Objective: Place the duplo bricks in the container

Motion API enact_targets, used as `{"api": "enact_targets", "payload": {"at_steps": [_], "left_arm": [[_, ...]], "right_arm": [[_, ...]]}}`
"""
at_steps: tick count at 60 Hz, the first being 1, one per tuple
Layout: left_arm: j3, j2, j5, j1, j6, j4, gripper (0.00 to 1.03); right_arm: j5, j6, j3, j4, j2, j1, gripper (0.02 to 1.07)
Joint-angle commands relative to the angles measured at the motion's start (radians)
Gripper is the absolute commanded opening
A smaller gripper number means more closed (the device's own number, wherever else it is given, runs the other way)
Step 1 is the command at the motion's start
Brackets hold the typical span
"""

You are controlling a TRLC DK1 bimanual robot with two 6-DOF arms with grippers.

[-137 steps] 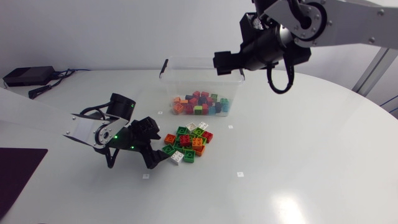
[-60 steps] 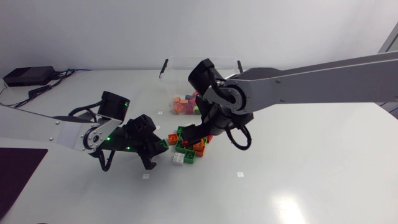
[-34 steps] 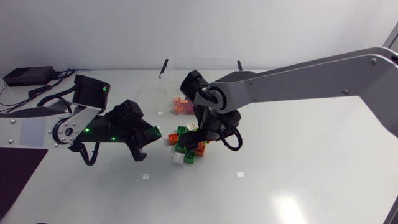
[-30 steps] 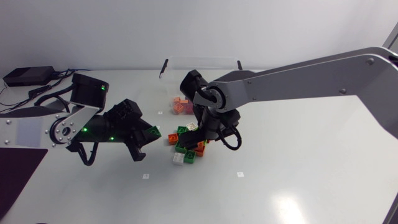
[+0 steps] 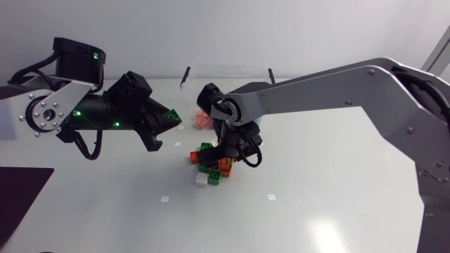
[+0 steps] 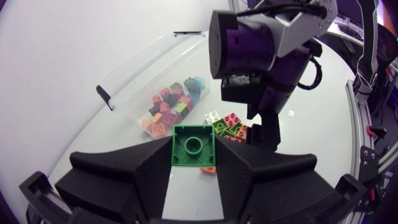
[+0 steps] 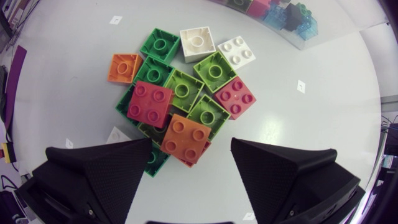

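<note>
**Green brick gripped by left arm; right fingers spread over the pile**

A green brick [image 6: 193,147] is clamped between the two fingers of the left gripper [image 5: 160,122], hollow underside facing the wrist camera, and is held above the table [image 5: 337,197]. Ahead of this gripper the clear container [image 6: 122,94] is seen, with a heap of mixed bricks [image 6: 172,101] inside it. Beside the container, and also ahead of the held brick, the right arm's wrist is seen.

The right gripper [image 7: 191,149] is held with its fingers wide apart above the loose pile [image 7: 183,90] on the table. Nothing is gripped by it. An orange brick [image 7: 185,138] lies under the gap between the fingers, and a red brick [image 7: 149,103] lies just ahead of the finger beside it. Further ahead, green bricks and two white bricks [image 7: 198,43] are found. Whether the pile is touched by the fingertips cannot be told.
</note>
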Motion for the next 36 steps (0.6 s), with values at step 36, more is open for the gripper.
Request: {"api": "enact_targets", "payload": {"at_steps": [36], "left_arm": [[0.208, 0.056, -0.004, -0.026, -0.043, -0.039, 0.35]], "right_arm": [[0.004, 0.029, 0.021, 0.022, 0.044, -0.037, 0.61]]}}
